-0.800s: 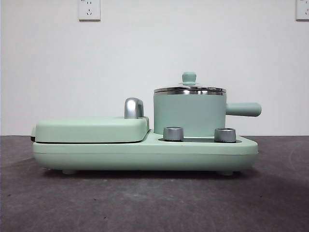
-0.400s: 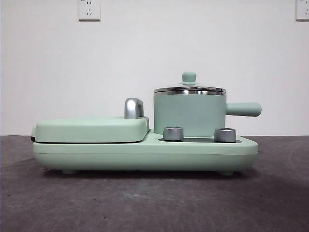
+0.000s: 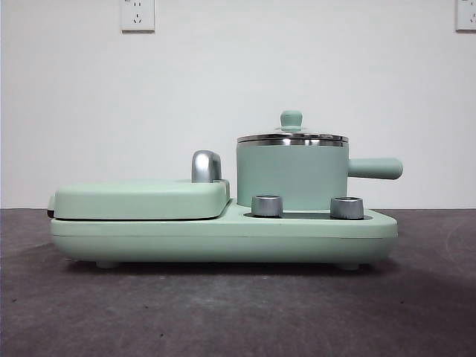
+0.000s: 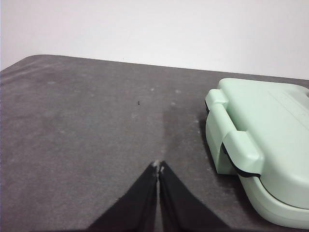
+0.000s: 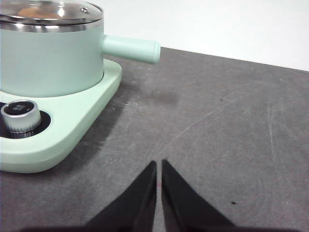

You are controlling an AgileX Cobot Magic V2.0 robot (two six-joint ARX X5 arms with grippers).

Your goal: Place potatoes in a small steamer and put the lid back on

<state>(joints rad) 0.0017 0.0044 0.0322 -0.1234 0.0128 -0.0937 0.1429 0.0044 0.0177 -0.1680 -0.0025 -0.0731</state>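
Lid (image 3: 291, 136) sits closed on the small steamer (image 3: 291, 175), something orange, likely the potato (image 5: 30, 11), showing through its glass. Right gripper (image 5: 159, 164), jaws together, rests nearer, beside the pot's handle; left gripper (image 4: 158, 166), also closed, waits by the griddle cover (image 4: 270, 135).

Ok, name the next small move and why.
Probably none: leave the left gripper and right gripper parked, shut and empty. The lid sits on the small steamer, and something orange-brown, likely the potato, shows through its glass.
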